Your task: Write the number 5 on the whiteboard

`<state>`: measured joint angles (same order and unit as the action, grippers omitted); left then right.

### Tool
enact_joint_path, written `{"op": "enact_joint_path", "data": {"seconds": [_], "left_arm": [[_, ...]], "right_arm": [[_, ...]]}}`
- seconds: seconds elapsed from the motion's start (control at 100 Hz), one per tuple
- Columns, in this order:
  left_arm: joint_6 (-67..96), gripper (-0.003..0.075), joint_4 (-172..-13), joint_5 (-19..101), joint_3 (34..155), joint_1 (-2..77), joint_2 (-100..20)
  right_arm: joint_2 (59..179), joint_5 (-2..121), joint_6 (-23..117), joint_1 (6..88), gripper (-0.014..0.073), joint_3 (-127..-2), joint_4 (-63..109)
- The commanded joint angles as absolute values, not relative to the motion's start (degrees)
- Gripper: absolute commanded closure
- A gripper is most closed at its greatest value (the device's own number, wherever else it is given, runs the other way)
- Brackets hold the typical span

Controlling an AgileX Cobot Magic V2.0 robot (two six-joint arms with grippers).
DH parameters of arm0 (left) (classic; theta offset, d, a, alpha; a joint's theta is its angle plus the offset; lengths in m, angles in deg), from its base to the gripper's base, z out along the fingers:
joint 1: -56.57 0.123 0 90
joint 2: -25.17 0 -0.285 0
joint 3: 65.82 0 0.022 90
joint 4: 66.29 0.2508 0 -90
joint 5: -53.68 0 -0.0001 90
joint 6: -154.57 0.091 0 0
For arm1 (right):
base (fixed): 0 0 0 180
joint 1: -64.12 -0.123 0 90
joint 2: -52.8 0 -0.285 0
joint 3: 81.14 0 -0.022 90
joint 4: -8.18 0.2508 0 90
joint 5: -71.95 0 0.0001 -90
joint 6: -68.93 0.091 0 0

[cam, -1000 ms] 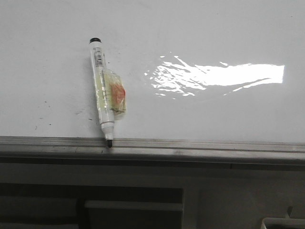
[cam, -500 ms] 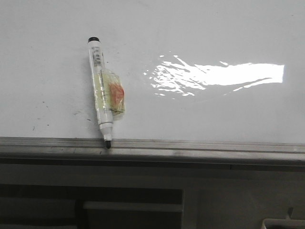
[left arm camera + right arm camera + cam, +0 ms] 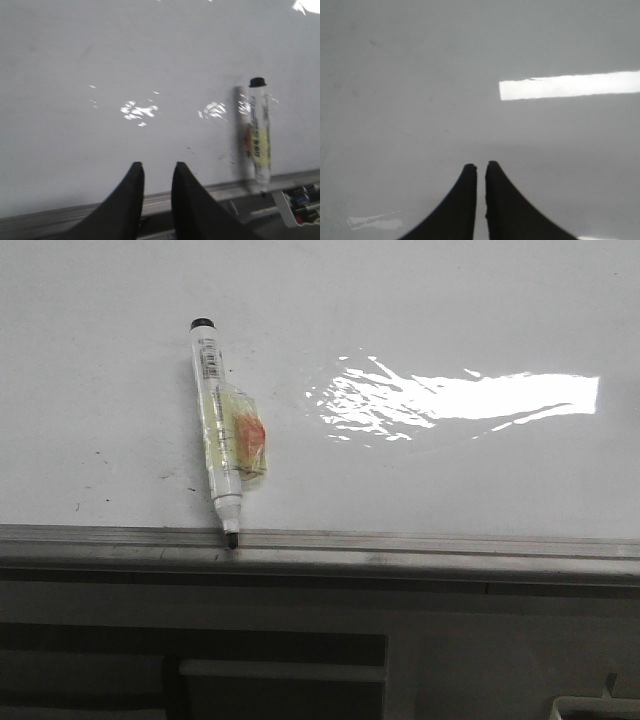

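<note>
The whiteboard point(image 3: 450, 310) fills the front view, glossy white, with a grey metal edge rail point(image 3: 400, 550) along its near side. No number 5 shows on it, only faint dark specks point(image 3: 165, 477). A white marker point(image 3: 225, 440) with a yellowish label lies on the board, uncapped, its black tip on the rail. It also shows in the left wrist view point(image 3: 260, 135). My left gripper point(image 3: 157, 167) hangs over the board's edge, to one side of the marker, slightly open and empty. My right gripper point(image 3: 480, 167) is over bare board point(image 3: 420, 75), its jaws almost together and empty. Neither gripper shows in the front view.
A bright glare patch point(image 3: 480, 398) lies on the board to the right of the marker. A small white holder with several marker caps point(image 3: 300, 200) sits below the rail near the marker's tip. Grey cabinet fronts point(image 3: 280, 670) lie below the rail.
The whole front view has shifted by a few pixels. The marker lies in the same spot on the board, and no gripper has come into that view.
</note>
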<state>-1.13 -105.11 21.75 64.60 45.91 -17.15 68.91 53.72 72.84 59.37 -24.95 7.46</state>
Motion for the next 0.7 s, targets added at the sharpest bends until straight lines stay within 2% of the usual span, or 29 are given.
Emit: {"op": "enact_joint_path", "data": {"seconds": [0.0, 0.08, 0.17, 0.48, 0.69], "left_arm": [[-0.09, 0.0409, -108.88, 22.95, 68.14, 41.05, -21.12], [0.12, 0.034, -110.62, 23.56, 69.05, 35.83, -24.45], [0.12, 0.0346, -112.11, 25.96, 69.41, 30.54, -27.72], [0.12, 0.0346, -120.28, 44.5, 69.41, 12.75, -39.7], [0.12, 0.0356, -121.85, 55.01, 69.41, 7.68, -46.73]], "right_arm": [[70.98, 55.59, 72.23, 59.56, 0.0378, -28.25, 6.51], [71.64, 53.4, 72.23, 59.56, 0.0249, -29.45, 6.51], [72.0, 51.93, 72.23, 59.56, 0.0184, -30.33, 6.51], [72.0, 50.26, 72.23, 59.56, 0.0188, -30.33, 6.84], [72.0, 50.26, 72.23, 59.56, 0.0188, -30.33, 8.18]]}}
